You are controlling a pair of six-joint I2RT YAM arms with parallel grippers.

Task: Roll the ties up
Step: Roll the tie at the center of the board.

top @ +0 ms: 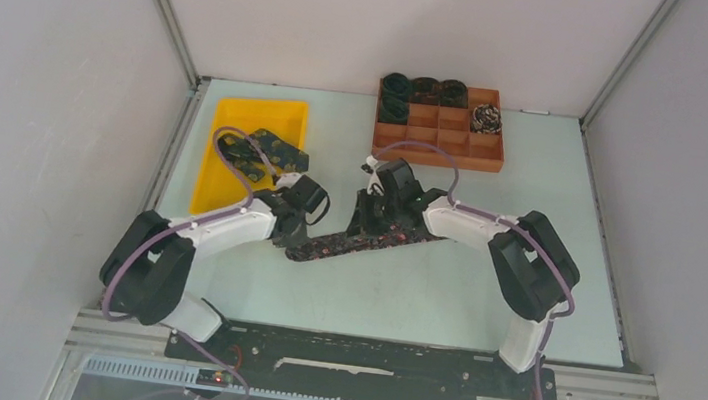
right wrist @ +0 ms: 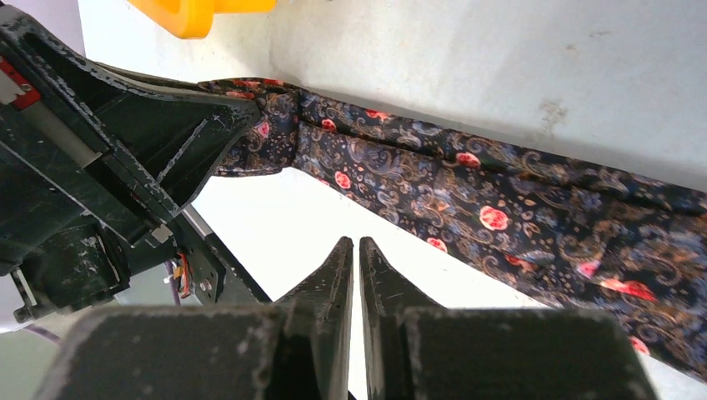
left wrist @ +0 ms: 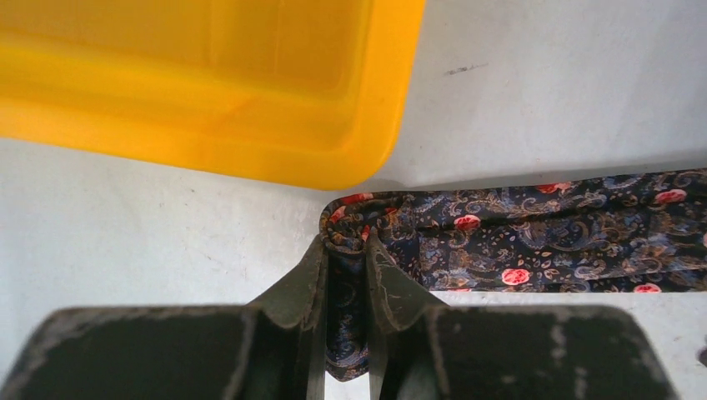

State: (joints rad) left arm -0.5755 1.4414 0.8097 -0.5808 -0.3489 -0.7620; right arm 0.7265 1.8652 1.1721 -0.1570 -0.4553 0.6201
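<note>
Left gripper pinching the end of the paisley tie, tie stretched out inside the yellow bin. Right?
Not quite. The left gripper does pinch the end of the paisley tie, but the tie lies stretched out on the table, beside the yellow bin, not inside it. The left wrist view shows it.

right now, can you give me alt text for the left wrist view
The left pincer is shut on the end of a dark paisley tie with red flowers, which stretches away to the right across a pale table. The rounded corner of a yellow bin fills the upper left.
</note>
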